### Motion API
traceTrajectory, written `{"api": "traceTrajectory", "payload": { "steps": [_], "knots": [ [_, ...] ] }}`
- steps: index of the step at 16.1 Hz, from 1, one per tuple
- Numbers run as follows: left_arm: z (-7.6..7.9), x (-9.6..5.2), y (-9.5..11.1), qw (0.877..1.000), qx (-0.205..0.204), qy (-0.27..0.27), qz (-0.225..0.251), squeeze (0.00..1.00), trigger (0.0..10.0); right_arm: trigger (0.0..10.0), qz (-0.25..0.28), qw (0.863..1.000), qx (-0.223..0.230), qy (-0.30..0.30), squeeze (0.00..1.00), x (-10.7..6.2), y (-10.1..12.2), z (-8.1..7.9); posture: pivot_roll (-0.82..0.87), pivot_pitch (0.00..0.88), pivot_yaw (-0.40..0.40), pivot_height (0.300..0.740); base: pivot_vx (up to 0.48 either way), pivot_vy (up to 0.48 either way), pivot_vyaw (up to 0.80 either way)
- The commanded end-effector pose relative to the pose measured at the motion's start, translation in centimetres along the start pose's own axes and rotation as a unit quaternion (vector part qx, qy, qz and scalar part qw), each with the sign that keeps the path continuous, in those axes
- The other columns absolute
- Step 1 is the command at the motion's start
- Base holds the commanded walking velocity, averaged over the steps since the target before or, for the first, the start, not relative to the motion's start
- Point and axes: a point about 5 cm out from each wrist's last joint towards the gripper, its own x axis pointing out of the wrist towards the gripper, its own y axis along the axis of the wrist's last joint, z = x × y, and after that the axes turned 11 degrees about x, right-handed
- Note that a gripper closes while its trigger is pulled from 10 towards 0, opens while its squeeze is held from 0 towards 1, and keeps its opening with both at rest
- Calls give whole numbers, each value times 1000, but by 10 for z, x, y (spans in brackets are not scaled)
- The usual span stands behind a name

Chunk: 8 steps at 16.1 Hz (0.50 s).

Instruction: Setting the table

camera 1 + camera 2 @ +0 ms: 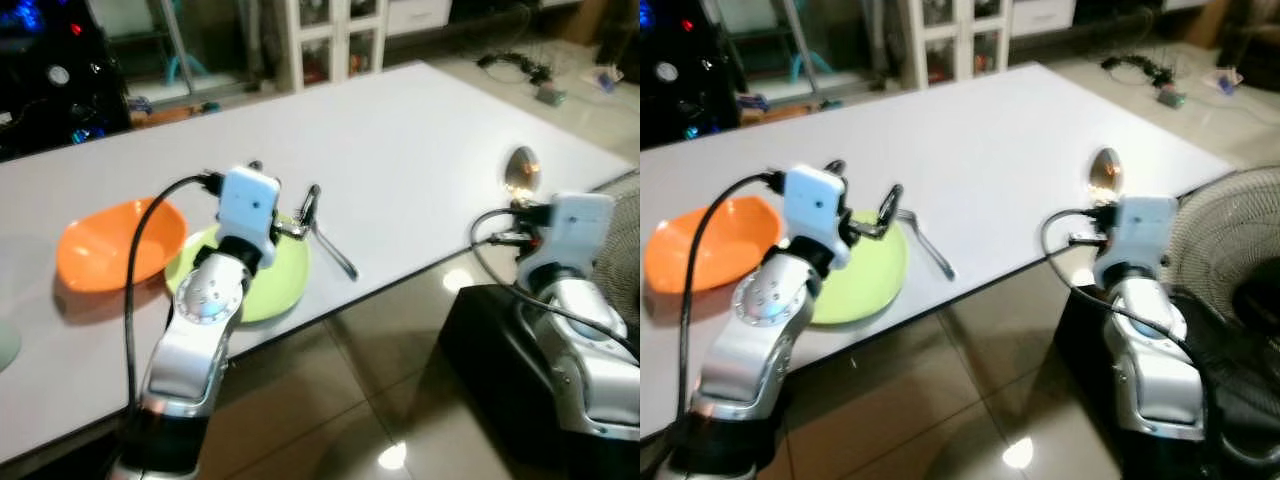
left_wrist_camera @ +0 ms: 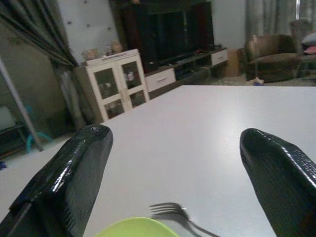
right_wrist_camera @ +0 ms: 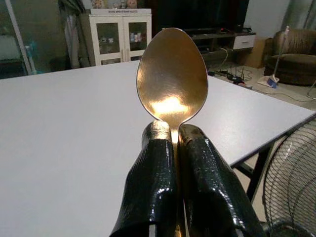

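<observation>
A green plate (image 1: 270,280) lies near the front edge of the white table (image 1: 420,130), with an orange bowl (image 1: 115,245) to its left. A silver fork (image 1: 336,251) rests just right of the plate, tines pointing away from me. My left gripper (image 1: 283,187) hovers open above the plate's far rim; in the left wrist view its fingers (image 2: 74,173) frame the fork tines (image 2: 170,211) and the plate edge (image 2: 136,228). My right gripper (image 3: 174,129) is shut on the handle of a gold spoon (image 3: 172,74), held bowl-up over the table's front right edge (image 1: 521,170).
A black box (image 1: 490,340) stands on the tiled floor under my right arm. A floor fan (image 1: 1240,280) is at the right. White cabinets (image 1: 335,35) and loose cables (image 1: 520,68) lie beyond the table's far side.
</observation>
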Motion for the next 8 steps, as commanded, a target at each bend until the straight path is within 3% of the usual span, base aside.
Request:
{"api": "traceTrajectory", "payload": {
  "steps": [1, 4, 8],
  "knots": [
    [-9, -11, -6, 1000, 10, 19, -15, 0, 10000, 10000, 0, 1000, 6, 25, 0, -4, -3, -7, 3, 0, 16, 740, 0, 0, 0],
    [-8, -24, -8, 1000, 5, 9, -24, 0, 10000, 10000, -12, 1000, 3, 16, 0, -5, -10, 2, 2, 0, 12, 740, 0, 0, 0],
    [4, -24, -11, 999, 26, -21, -37, 0, 10000, 10000, -2, 999, -39, 11, 0, 15, -6, 19, -1, 0, 13, 740, 0, 0, 0]
  ]
}}
